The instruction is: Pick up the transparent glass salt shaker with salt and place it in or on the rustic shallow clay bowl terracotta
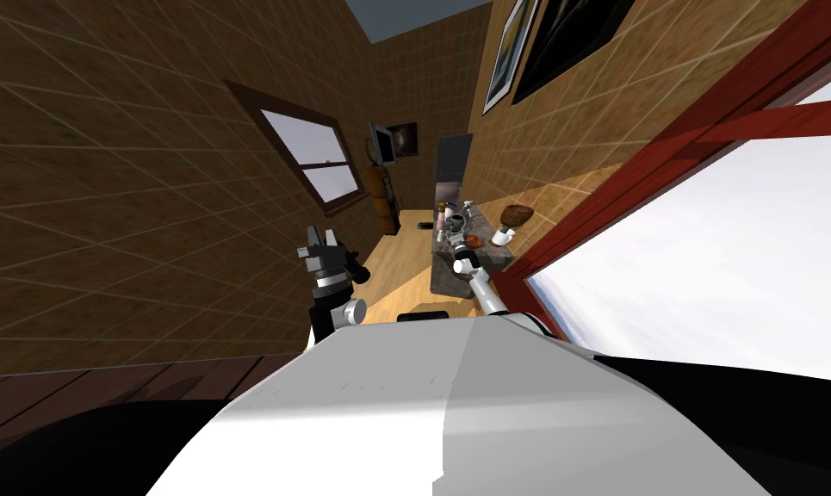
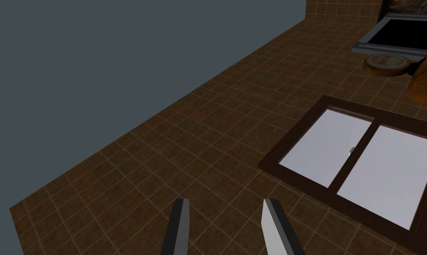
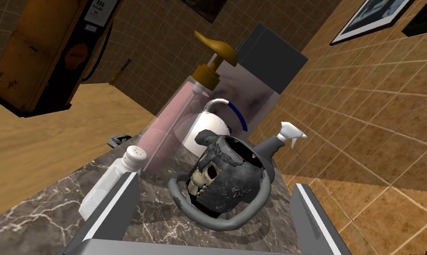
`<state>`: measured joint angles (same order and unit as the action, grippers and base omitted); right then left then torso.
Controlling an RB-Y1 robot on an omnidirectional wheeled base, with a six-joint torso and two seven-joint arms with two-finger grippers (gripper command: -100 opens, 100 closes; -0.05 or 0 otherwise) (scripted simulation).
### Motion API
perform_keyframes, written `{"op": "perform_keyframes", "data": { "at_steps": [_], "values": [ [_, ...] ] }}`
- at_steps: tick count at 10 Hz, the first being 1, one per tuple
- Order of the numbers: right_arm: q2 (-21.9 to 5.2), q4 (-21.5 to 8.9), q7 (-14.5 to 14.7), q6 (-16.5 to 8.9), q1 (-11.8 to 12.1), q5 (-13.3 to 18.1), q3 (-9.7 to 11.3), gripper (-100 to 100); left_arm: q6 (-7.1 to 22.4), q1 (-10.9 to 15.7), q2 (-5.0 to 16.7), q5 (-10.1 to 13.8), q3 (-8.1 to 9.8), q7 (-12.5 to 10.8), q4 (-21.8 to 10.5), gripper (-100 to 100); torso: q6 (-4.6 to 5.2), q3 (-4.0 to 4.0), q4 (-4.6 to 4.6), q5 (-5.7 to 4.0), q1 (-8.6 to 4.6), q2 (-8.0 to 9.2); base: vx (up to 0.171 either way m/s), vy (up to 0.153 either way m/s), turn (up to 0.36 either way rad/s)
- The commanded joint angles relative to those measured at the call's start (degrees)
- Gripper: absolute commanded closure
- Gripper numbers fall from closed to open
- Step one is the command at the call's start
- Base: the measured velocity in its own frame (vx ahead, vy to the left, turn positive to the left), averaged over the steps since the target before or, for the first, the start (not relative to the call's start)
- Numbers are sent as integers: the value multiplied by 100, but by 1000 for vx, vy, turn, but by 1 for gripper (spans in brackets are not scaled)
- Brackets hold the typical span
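- The right hand (image 3: pixel 217 182) reaches over the marble desk (image 3: pixel 40 212), a little right of the middle of the head view. Its fingers are spread wide and grip nothing, which looks like lining up for a grab
- The salt shaker (image 3: pixel 113 186), clear with a white cap, is on the desk just outside one finger of that hand. A battered dark pot (image 3: pixel 225 177) sits between the fingers instead, so the hand probably needs to shift sideways toward the shaker
- The brown clay bowl (image 1: pixel 517 213) sits at the near end of the desk, right of centre in the head view and apart from the shaker, ready as the drop-off spot
- The left hand (image 1: pixel 319 245), left of centre in the head view, hangs raised away from the desk with its fingers apart and empty, probably to keep clear
- Count: one shaker, one bowl, one pink pump bottle (image 3: pixel 177 119), one white kettle (image 3: pixel 203 133), one spray bottle (image 3: pixel 274 144), one dark pot, two hands
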<state>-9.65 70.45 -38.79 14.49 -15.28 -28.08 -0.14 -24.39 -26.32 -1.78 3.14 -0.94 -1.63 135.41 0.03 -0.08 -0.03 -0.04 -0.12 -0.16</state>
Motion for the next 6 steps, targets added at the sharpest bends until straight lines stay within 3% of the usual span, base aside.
{"op": "perform_keyframes", "data": {
  "at_steps": [1, 2, 4, 6],
  "values": [
    [69, -286, -280, -125, -211, -134, 6, -100, 0, 0, 0, 0, 0, 0, 0, 0, 0, 0, 0, 0, 0, 0, 41, -43, -17],
    [69, -384, -280, -125, -211, -134, 6, -100, 0, 0, 0, 0, 0, 0, 0, 0, 0, -3, -1, -1, -3, -6, 30, -34, -1],
    [169, -768, -619, -280, -490, -303, 15, -100, 0, 0, 0, 0, 0, 0, 0, 0, 1, -1, -1, 0, -1, -2, 35, -37, -25],
    [232, -996, -776, -354, -617, -380, 19, -100, 0, 0, 0, 0, 0, 0, 0, 0, 0, -4, -2, 0, 3, -6, 40, -23, -13]
  ]
}}
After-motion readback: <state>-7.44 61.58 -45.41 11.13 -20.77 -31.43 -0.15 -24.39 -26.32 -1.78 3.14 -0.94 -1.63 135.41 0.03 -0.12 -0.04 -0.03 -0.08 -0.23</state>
